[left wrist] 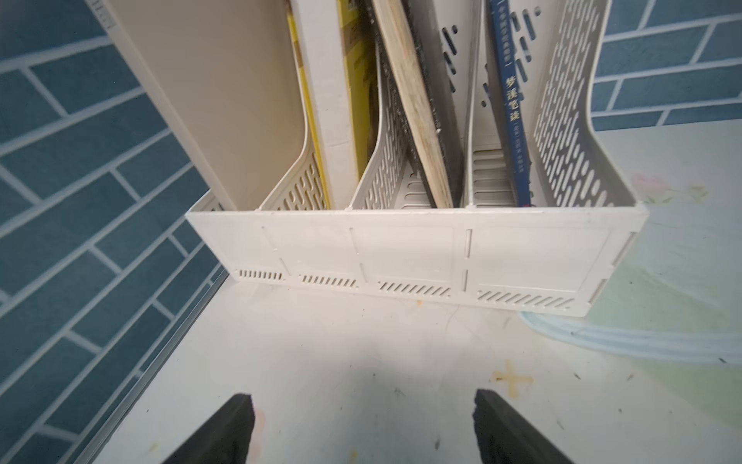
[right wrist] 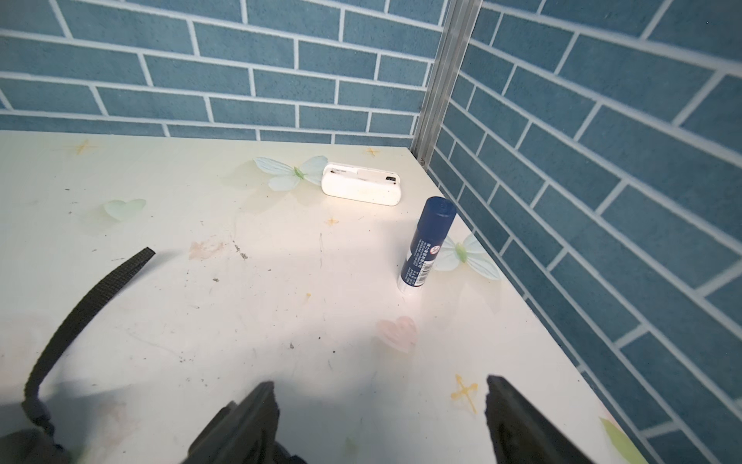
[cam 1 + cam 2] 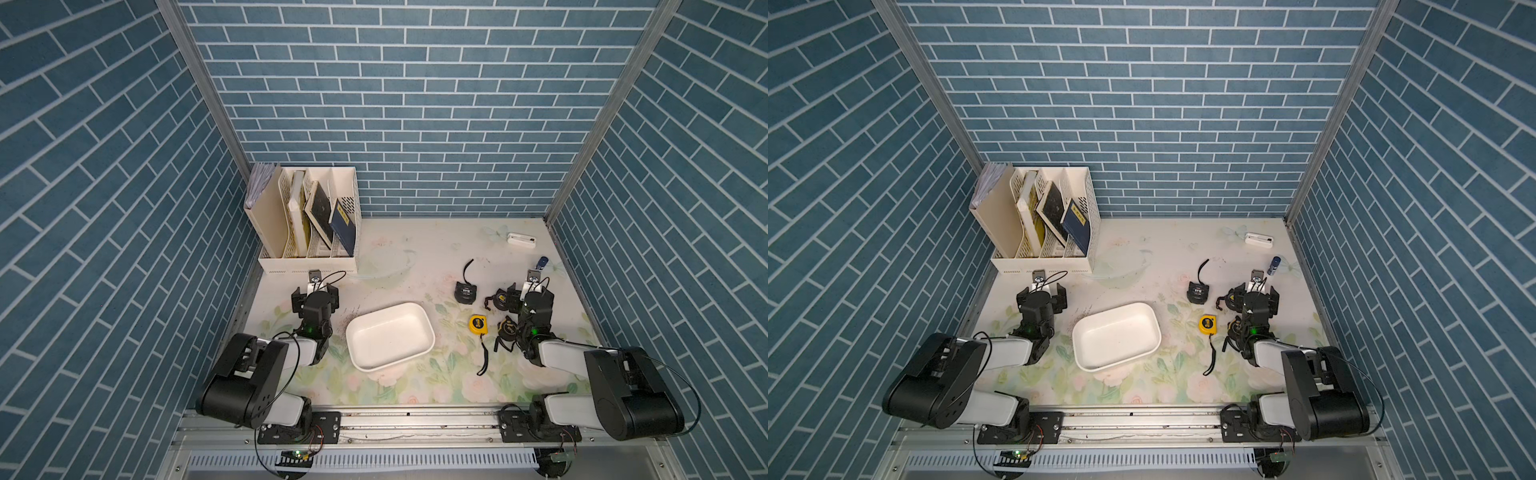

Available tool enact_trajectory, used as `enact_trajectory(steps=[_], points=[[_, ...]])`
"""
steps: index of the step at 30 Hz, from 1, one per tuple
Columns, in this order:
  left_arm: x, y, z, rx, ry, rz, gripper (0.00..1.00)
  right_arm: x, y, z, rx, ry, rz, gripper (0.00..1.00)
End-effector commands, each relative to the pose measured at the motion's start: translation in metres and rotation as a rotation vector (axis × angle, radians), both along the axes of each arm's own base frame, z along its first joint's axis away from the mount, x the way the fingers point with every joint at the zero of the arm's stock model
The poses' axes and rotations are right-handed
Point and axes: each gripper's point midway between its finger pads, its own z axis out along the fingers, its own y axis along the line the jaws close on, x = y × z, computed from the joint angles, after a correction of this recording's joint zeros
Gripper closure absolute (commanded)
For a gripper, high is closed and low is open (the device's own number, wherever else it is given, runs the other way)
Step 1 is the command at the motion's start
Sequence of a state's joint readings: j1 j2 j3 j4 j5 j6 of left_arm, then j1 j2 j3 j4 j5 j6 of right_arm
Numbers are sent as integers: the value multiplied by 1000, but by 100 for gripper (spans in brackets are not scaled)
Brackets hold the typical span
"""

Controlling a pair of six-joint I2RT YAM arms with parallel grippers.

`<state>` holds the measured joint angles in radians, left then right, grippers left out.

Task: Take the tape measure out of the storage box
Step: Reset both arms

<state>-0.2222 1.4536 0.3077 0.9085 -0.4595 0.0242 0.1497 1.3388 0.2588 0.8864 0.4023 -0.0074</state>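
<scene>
Yellow tape measure (image 3: 478, 323) lies on the bench (image 3: 415, 257), just inboard of the right hand (image 2: 379, 395). Black tape measures (image 3: 464, 290) cluster round that hand. Storage box (image 3: 388, 338), between the two hands, looks empty, so removal reads as done. Right hand released, nothing between its fingers. Left hand (image 1: 363, 409) also released, facing the file rack (image 1: 401, 249), likely parked clear.

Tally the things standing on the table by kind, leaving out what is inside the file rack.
tape measures: 4 (yellow; black)
storage box: 1
file rack: 1
glue stick: 1
small white case: 1
Total: 8
</scene>
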Motion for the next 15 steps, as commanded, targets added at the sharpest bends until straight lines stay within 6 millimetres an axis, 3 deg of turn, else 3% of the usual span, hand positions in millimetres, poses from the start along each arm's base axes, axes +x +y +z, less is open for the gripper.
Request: enact_trajectory(steps=[1,5,7,9,12,15], points=[[16,-3,29,-22,-121,-65,17,3,-2,23,32,-120,45,18],[4,6,32,-81,-190,-93,12,0,0,30,51,-172,76,19],[4,6,30,-90,-186,-109,2,3,3,31,53,-185,94,20],[8,3,27,-102,-171,-144,0,7,10,28,48,-188,132,20],[12,1,23,-125,-158,-183,0,13,17,22,33,-168,164,17],[8,7,22,-140,-179,-168,0,17,27,18,7,-151,202,7]])
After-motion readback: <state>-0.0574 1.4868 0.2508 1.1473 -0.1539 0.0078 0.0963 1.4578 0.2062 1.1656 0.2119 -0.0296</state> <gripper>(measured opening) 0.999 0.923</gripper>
